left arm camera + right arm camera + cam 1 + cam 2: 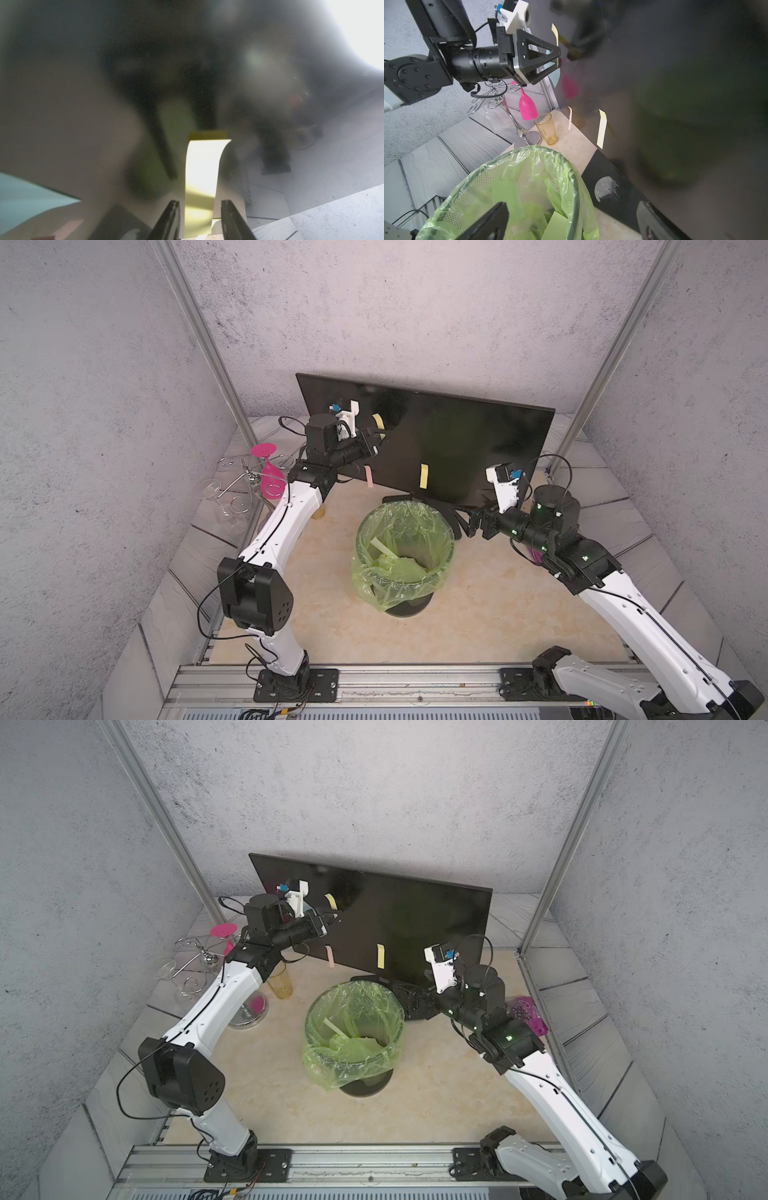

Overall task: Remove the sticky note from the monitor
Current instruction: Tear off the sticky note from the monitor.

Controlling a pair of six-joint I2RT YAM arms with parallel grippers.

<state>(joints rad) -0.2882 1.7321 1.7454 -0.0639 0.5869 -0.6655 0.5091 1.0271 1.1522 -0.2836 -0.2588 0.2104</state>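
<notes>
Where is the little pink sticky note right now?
In both top views, the pink sticky note hangs at the bottom edge of the monitor near its left corner, just left of the lower yellow sticky note.

Robot lab test cell, grey textured walls (395, 302), aluminium frame posts (202, 331), arms (286, 510) bolted to a metal rail (415, 680)

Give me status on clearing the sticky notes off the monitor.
Done: paper slips, apparently notes, already lie in the lined bin. In hand: left gripper straddles the upper yellow note, gaps either side, not yet pinched; it's still stuck to the monitor. Left: that peel, plus the pink note and the lower yellow note. The right gripper is open by the bin.
</notes>
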